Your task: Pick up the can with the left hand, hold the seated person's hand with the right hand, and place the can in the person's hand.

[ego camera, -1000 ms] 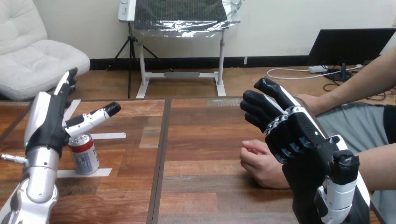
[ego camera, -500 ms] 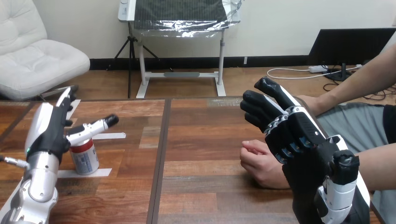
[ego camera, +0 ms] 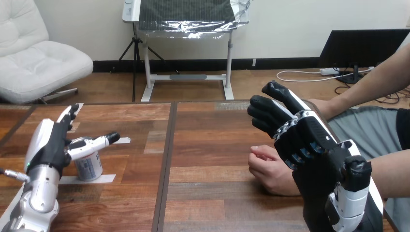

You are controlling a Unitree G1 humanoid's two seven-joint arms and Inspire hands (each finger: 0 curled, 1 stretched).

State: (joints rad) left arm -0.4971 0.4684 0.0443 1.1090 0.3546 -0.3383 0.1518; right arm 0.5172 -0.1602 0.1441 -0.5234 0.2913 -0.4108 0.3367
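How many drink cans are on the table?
1. The can stands upright at the table's left, beside the left hand, whose thumb reaches over its top. The right hand could hide another.

We see a table (ego camera: pixel 208 145) of smooth, lightly sheened wood planks, a can (ego camera: pixel 89 166) of shiny metal, matt white tape strips (ego camera: pixel 104 178), the left hand (ego camera: pixel 48 145) in matt black plastic with glossy white shells, its forearm (ego camera: pixel 36 203) silver metal

Left hand (ego camera: pixel 48 143) low, fingers straight, thumb out, right hand (ego camera: pixel 307 135) raised, fingers loosely extended
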